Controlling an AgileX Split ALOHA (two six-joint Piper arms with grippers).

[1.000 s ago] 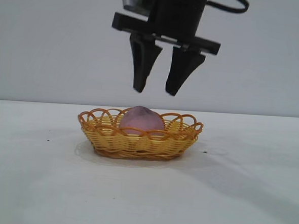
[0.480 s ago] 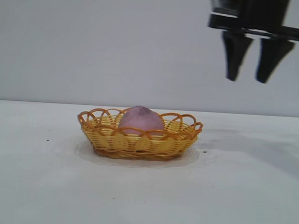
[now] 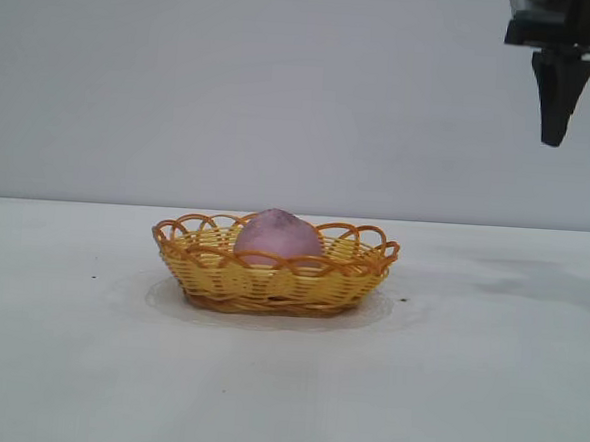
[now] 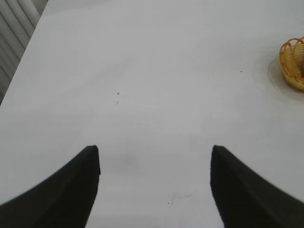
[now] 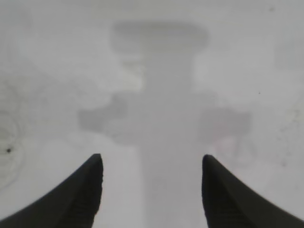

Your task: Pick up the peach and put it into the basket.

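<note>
The pinkish-mauve peach (image 3: 278,234) sits inside the yellow wicker basket (image 3: 271,279) at the middle of the white table. My right gripper (image 3: 583,143) hangs high at the exterior view's upper right edge, well away from the basket, open and empty. In its own wrist view the right gripper (image 5: 152,159) looks down on bare table and its own shadow. The left gripper (image 4: 155,151) is open over bare table, with nothing between its fingers; an edge of the basket (image 4: 293,62) shows far off in that view. The left arm is out of the exterior view.
The white table (image 3: 285,381) stretches all round the basket. A ridged panel (image 4: 14,33) lies past the table's edge in the left wrist view. A few small dark specks (image 4: 118,93) mark the surface.
The right gripper has risen from just above the basket and swung far to the right, empty. The peach and the basket have stayed where they were.
</note>
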